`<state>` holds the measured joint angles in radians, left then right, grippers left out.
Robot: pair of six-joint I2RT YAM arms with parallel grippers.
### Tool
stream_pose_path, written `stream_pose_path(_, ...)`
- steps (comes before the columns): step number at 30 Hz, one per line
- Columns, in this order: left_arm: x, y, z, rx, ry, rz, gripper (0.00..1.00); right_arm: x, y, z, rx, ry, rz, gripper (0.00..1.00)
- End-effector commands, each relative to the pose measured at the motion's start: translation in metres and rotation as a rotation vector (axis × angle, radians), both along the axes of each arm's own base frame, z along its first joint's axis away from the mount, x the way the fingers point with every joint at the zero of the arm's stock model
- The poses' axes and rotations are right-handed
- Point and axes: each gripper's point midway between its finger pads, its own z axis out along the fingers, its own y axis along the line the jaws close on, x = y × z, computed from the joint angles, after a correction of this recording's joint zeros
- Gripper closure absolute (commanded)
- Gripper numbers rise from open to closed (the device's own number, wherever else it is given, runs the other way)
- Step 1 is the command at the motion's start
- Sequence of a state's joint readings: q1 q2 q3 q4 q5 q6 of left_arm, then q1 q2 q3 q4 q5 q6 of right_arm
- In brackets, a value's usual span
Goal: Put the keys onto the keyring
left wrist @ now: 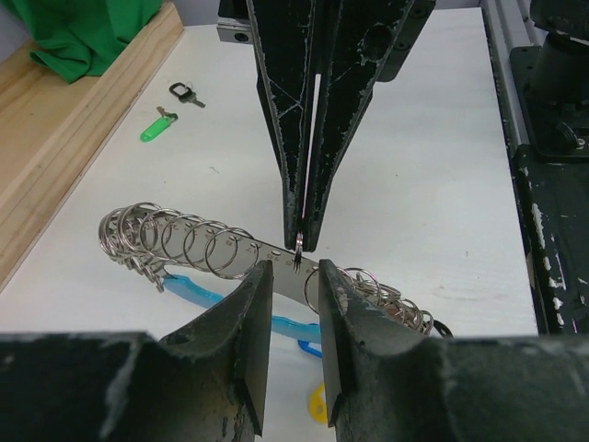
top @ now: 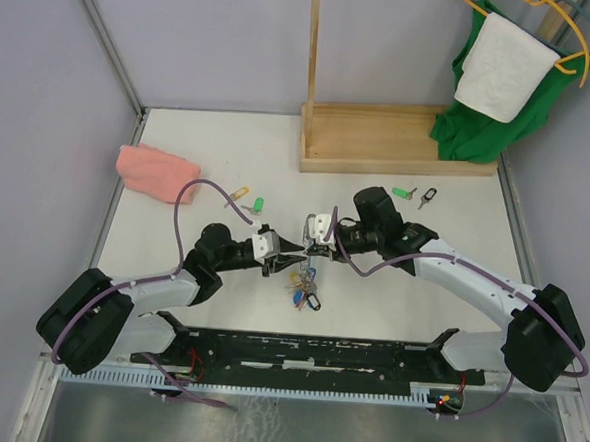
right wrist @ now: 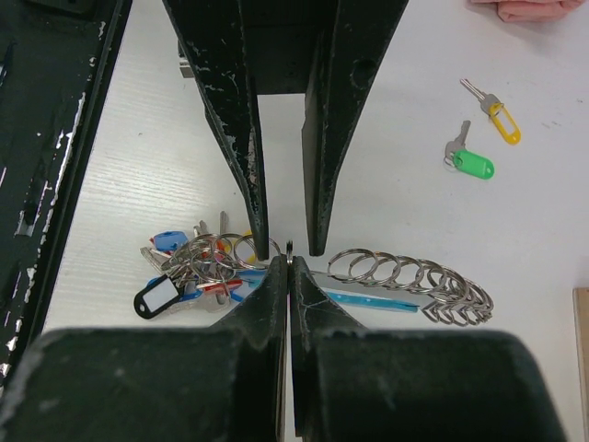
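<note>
Right fingers: my right gripper [right wrist: 290,262] is pinched fully together on one small split ring of the keyring [right wrist: 405,272]. I judge this is to hold that ring upright for threading.
Left fingers: my left gripper [left wrist: 294,272] stands narrow, tips on either side of the same ring, across the metal strip. I cannot tell whether they clamp anything.
Keyring: it sits between the two grippers, held up above the table [top: 209,146], with empty loops fanned one way and tagged keys bunched the other.
Loose keys: a yellow key [right wrist: 502,120] and a green key [right wrist: 471,164] lie well apart from it. A second green key [left wrist: 156,127] and a black key [left wrist: 187,93] lie near the wooden rack [top: 400,147].
Next: I reckon one hand must let go to fetch a key.
</note>
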<state>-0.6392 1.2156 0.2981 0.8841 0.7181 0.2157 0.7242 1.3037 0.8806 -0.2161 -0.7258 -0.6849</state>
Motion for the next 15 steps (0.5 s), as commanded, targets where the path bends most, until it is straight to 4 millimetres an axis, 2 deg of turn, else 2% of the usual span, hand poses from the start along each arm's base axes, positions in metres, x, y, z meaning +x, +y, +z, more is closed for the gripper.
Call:
stream_pose_path(1,0.0017,-0.0094,0.0174,-0.014,-0.087,-0.037,0.68,0.0072,0.0124,0.0403,0.095,-0.061,0.021,0.99)
stream_pose_path(10,0.0004,-0.0164,0.0205,-0.012,-0.094,-0.048,0.79,0.0049,0.014,0.0374,0.079,-0.013,0.027,0.99)
stream_pose_path(15,0.0009,-0.0175,0.0158,-0.003,-0.086,-0.045,0.97,0.0027,0.0145,0.0412,0.085,-0.004,0.026,0.93)
